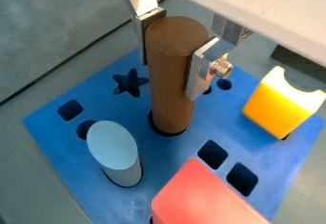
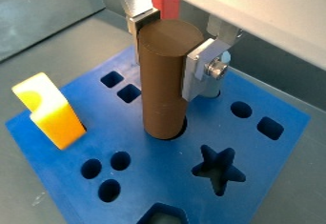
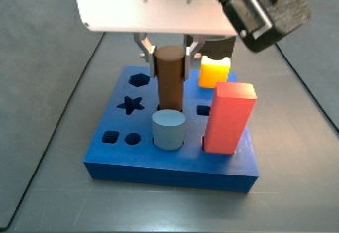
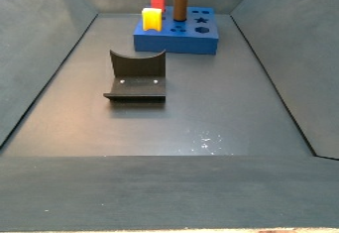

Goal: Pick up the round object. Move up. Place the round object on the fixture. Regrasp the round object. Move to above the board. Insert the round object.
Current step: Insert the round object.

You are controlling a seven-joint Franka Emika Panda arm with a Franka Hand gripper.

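Observation:
The round object point(image 1: 173, 75), a reddish-brown peg, stands upright with its lower end in a round hole near the middle of the blue board point(image 1: 166, 156). It shows the same way in the other wrist view point(image 2: 162, 80) and in a side view point(image 3: 169, 73). My gripper point(image 1: 176, 47) is at the peg's top, with a finger pressed on each side, shut on it. The dark fixture point(image 4: 137, 76) stands on the floor, well away from the board point(image 4: 179, 44).
On the board stand a grey-blue cylinder point(image 1: 114, 152), a yellow-orange notched block point(image 1: 280, 99) and a tall red block point(image 3: 228, 118). A star hole point(image 2: 216, 164) and several small holes lie around the peg. Grey walls enclose the floor.

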